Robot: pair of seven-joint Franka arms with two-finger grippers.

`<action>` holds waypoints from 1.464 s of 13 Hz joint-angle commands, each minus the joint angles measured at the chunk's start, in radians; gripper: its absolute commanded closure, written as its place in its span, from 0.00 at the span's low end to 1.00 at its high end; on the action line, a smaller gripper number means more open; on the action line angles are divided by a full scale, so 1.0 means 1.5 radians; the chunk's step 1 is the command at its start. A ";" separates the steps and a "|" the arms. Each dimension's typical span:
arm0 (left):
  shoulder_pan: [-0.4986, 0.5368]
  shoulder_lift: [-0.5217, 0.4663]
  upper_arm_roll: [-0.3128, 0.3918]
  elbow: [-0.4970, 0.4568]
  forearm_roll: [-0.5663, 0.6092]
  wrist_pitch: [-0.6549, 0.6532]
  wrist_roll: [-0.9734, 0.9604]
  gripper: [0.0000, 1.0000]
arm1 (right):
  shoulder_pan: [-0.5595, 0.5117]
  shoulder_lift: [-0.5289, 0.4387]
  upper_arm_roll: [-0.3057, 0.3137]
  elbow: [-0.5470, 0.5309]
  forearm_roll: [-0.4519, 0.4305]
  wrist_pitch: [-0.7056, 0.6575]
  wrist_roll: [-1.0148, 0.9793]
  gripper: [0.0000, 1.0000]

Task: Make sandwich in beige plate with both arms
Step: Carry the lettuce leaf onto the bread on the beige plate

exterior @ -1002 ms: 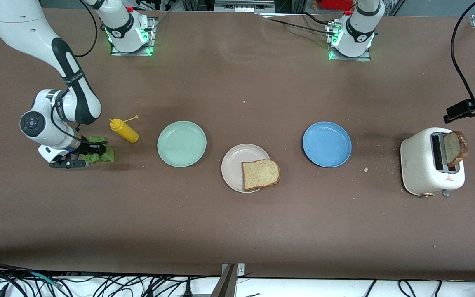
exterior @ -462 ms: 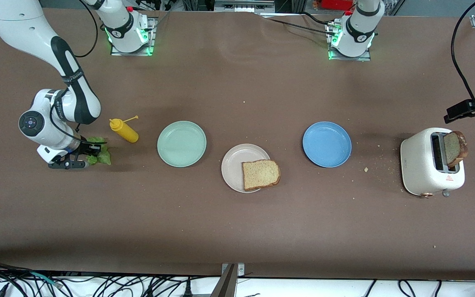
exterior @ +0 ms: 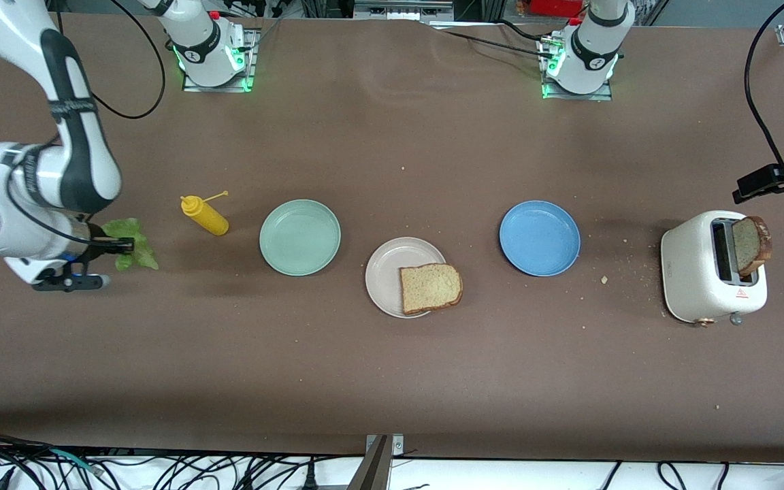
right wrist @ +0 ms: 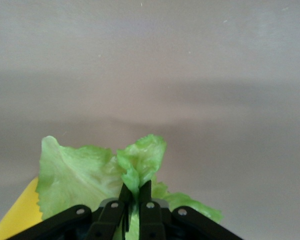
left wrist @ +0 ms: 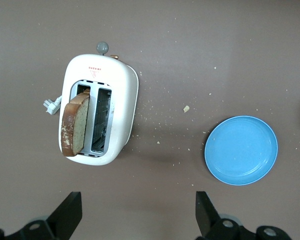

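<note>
The lettuce (right wrist: 90, 175) is pinched in the right gripper (right wrist: 135, 192), up over the desk (exterior: 392, 381) near the yellow bottle (exterior: 205, 215). One bread slice (exterior: 431, 287) is laid on the beige plate (exterior: 385, 272). The left gripper (left wrist: 137, 212) is held wide apart above the toaster (left wrist: 100, 115).

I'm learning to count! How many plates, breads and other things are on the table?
Plates: 3 (mint-green plate, beige plate, blue plate)
Bread slices: 2 ()
Lettuce leaf: 1
Yellow bottle: 1
Toaster: 1
Total: 8
</note>
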 commanded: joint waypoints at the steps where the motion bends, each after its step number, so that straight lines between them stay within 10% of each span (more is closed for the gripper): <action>1: 0.004 0.010 -0.001 0.019 -0.014 -0.009 0.014 0.00 | -0.006 0.001 0.016 0.140 -0.003 -0.177 -0.006 1.00; 6: 0.004 0.010 -0.001 0.019 -0.010 -0.009 0.014 0.00 | -0.005 -0.004 0.090 0.224 0.087 -0.277 0.134 1.00; 12: 0.005 0.010 -0.001 0.019 -0.012 -0.009 0.014 0.00 | 0.029 0.017 0.289 0.226 0.081 -0.139 0.504 1.00; 19: 0.005 0.010 -0.001 0.019 -0.011 -0.009 0.014 0.00 | 0.239 0.150 0.314 0.234 -0.052 0.076 0.842 1.00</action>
